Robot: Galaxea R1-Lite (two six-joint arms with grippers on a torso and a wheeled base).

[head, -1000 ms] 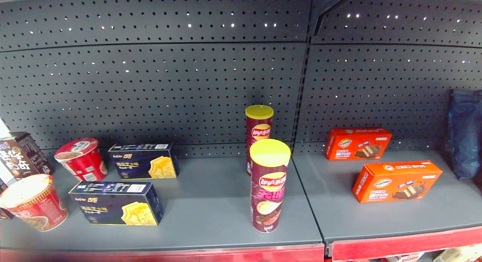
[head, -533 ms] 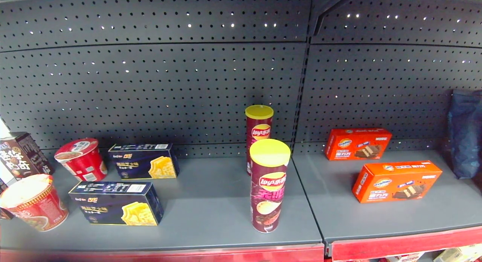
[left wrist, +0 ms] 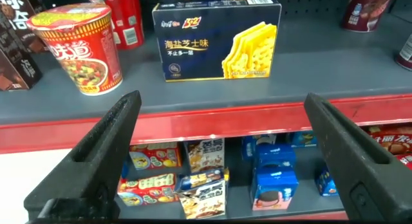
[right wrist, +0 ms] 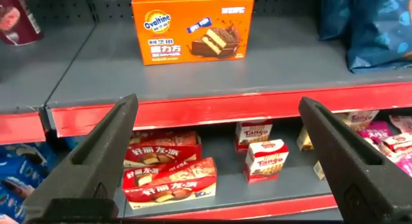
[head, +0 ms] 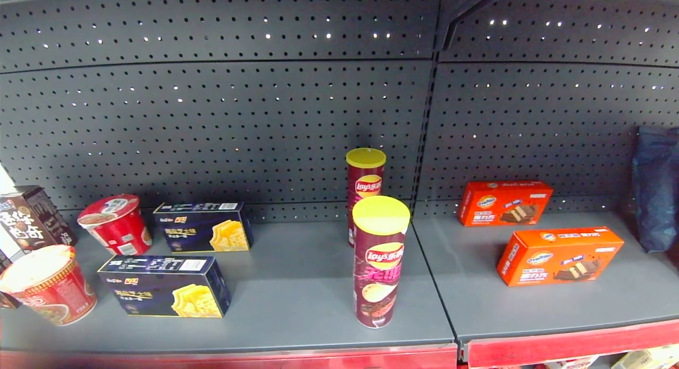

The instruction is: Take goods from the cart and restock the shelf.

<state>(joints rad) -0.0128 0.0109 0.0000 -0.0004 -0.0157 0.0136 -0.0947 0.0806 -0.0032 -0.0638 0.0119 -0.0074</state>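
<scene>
The left gripper (left wrist: 222, 100) stands spread wide with nothing between its fingers (left wrist: 103, 147), and the right gripper (right wrist: 217, 103) is just as wide and just as empty. Both hang just in front of the shelf (head: 297, 289), about level with its red front lip (left wrist: 212, 118), pointing in at it. Straight ahead of the left one, a blue cracker box (left wrist: 215, 40) lies with its long side along the front edge, and a red noodle cup (left wrist: 77, 47) stands upright just beside it. Ahead of the right one, an orange wafer box (right wrist: 192, 28) lies roughly the same way, set back from the edge. The barest stretch of deck runs between the blue cracker box and the front chip can (head: 380, 260), on the left arm's side. With neither gripper holding stock, the next move likely turns away from the shelf, toward the cart.
</scene>
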